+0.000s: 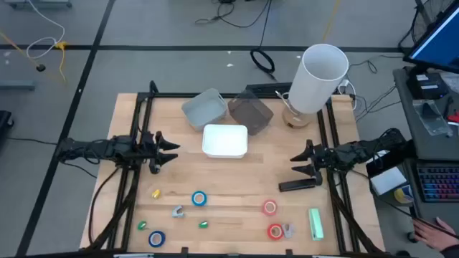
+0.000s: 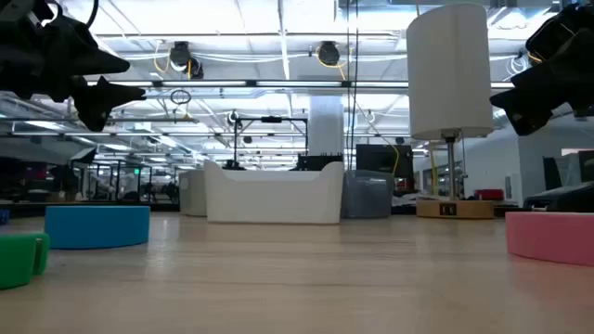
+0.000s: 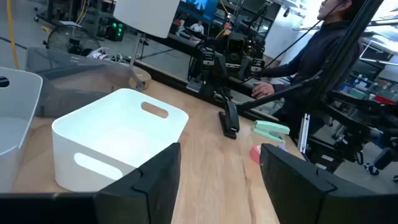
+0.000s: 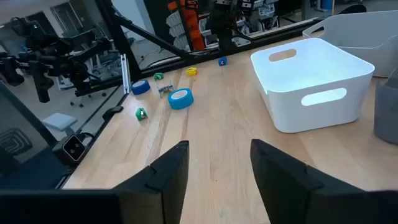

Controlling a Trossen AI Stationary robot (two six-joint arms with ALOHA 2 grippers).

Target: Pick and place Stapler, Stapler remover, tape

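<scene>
Front edge, left: blue tape roll point(image 1: 156, 238) nearest the table edge, a second blue roll point(image 1: 199, 198) a little farther in; a small grey staple remover point(image 1: 178, 211) between them; tiny green and yellow lumps beside, not task items.
Front edge, right: two red tape rolls point(image 1: 275, 231) and point(image 1: 270, 208), one behind the other; a second small grey remover-like piece touches the nearer roll, too small to be sure. Green stapler point(image 1: 315, 223) lies just right of them.
Right mid-table: black stapler point(image 1: 300, 185) flat on the wood, just below the right gripper.
Right gripper point(image 1: 297, 165): hovering above the table at the right rail, jaws parted moderately, holding nothing.
Left gripper point(image 1: 172, 152): at the left rail, raised, jaws parted the same way, empty.
Centre, farther: white bin point(image 1: 225, 140), nothing visible inside; grey bin point(image 1: 203, 109) and dark translucent bin point(image 1: 251, 114) behind it.
Far back: white lamp point(image 1: 318, 80) on a wooden base.
Off table: a person's hand point(image 1: 436, 231) at lower right.
Step in hand: start; nothing picked, all items loose on the wood.
Next move, likely: right arm drops onto the black stapler, jaws across its narrow width, lifts, carries to the white bin. Left arm has the blue rolls in reach.
</scene>
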